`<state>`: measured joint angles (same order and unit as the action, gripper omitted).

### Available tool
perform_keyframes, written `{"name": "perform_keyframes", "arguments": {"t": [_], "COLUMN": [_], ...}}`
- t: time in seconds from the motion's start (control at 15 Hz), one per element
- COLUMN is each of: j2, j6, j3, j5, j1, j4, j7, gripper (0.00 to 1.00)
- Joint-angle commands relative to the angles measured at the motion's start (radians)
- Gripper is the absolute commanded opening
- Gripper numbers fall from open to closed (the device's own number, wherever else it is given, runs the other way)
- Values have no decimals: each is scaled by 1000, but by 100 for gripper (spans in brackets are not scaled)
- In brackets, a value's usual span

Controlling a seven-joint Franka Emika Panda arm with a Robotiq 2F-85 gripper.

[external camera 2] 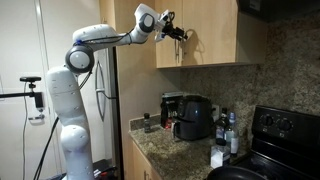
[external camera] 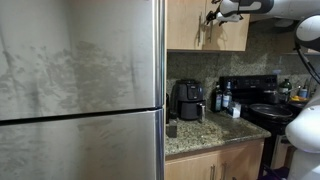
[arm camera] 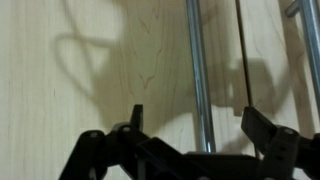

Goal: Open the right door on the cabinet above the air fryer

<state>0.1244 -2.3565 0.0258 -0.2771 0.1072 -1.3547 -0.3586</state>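
Wrist view: gripper (arm camera: 193, 113) faces the wooden cabinet door (arm camera: 100, 60); jaws stand apart; a metal handle (arm camera: 197, 60) runs between them; contact I cannot tell
Other side of seam: second handle (arm camera: 303, 40), outside the jaws; which door is the right one I cannot tell
Around: air fryer (external camera: 188, 100) on the counter (external camera: 200, 135), below the cabinet (external camera 2: 210, 40); bottles (external camera: 225, 97) beside it; black stove (external camera: 265, 108) further along
In the way: steel fridge (external camera: 80, 90) fills much of an exterior view
Cabinet: both doors closed; contents hidden
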Motion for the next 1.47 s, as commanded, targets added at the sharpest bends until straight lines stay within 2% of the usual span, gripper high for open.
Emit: {"name": "perform_keyframes", "arguments": {"t": [0.0,0.13,0.8,0.93,1.07,1.13,1.4], "j2": [-18,-17,35,46,67,94,228], "j6": [-1,-6,-74,-97,-115,-118,-132], "j3": [-3,-5,0,-2,-2,4,-14], "j5": [-32,-41,-56,-81,-148,-241,-375], "j1": [10,8,-6,0,16,39,50], "j4": [28,30,-59,-84,-121,-155,-303], "j7": [-17,-19,-15,-27,-79,-153,-299], "gripper": [74,72,3,0,4,4,4]}}
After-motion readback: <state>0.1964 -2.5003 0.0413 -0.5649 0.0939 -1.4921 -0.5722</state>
